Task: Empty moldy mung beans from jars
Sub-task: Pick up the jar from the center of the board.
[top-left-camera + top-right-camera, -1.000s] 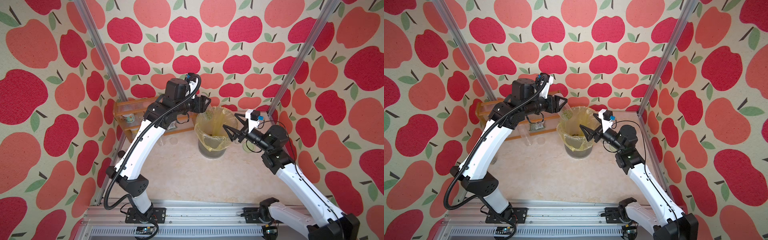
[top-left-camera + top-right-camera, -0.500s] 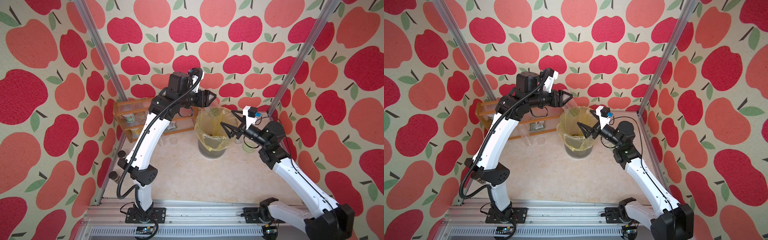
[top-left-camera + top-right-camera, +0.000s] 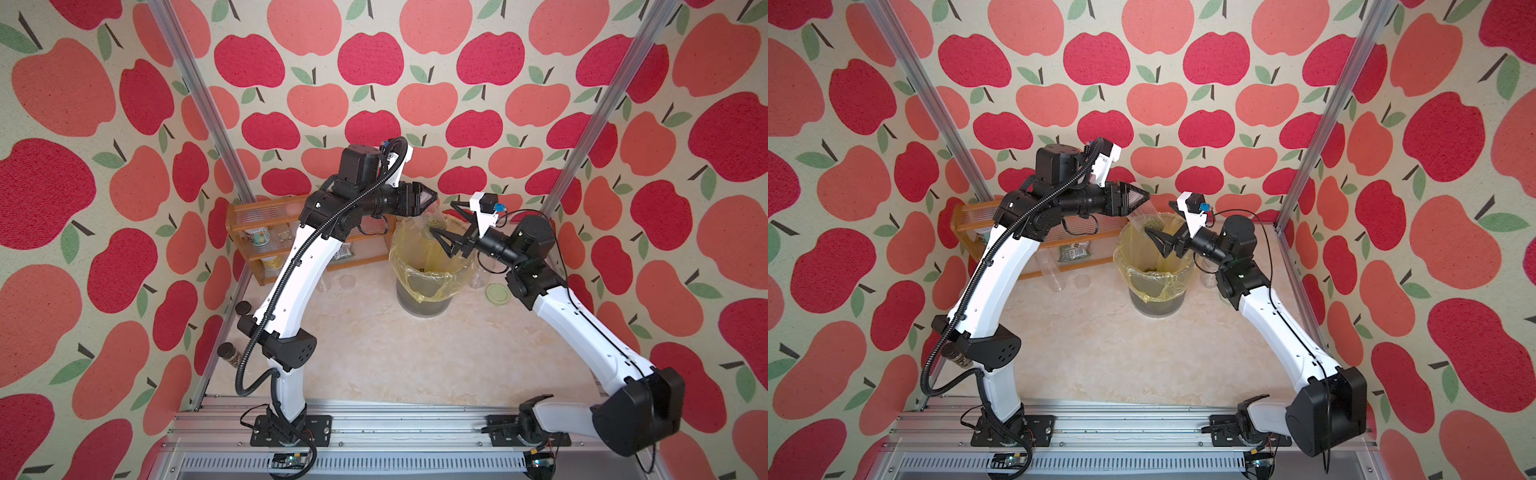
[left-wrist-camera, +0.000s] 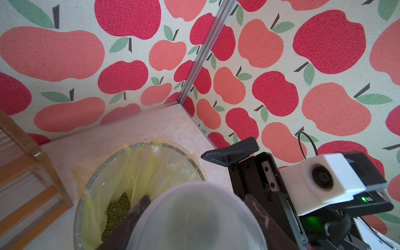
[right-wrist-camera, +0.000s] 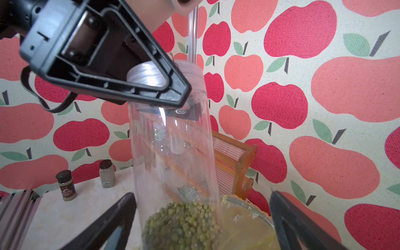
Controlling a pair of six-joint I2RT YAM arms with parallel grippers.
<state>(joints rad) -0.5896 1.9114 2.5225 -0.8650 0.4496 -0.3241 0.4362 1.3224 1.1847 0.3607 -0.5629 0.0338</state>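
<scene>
My left gripper (image 3: 432,197) (image 3: 1148,194) (image 4: 197,200) is shut on the base end of a clear jar (image 3: 431,214) (image 3: 1142,217) (image 5: 173,151), held tilted with its other end down over the bag-lined bin (image 3: 399,266) (image 3: 1121,257) (image 4: 138,147). Mung beans (image 3: 437,226) (image 3: 1153,225) (image 5: 184,223) are heaped at the jar's lower end. More beans (image 4: 118,212) lie in the bin. My right gripper (image 3: 441,216) (image 3: 1158,217) (image 5: 202,194) is open, its fingers on either side of the jar's lower end. Whether they touch it does not show.
An orange wooden rack (image 3: 266,216) with cans (image 3: 259,237) stands at the back left. Clear empty jars (image 3: 347,281) stand in front of it, and another (image 3: 478,276) right of the bin beside a pale green lid (image 3: 497,294). Small dark-lidded spice jars (image 5: 66,186) stand at the left edge.
The left arm has risen and carried the jar rightward over the bin. The right gripper has lifted a little toward the jar's lower end. Both grippers keep their state.
</scene>
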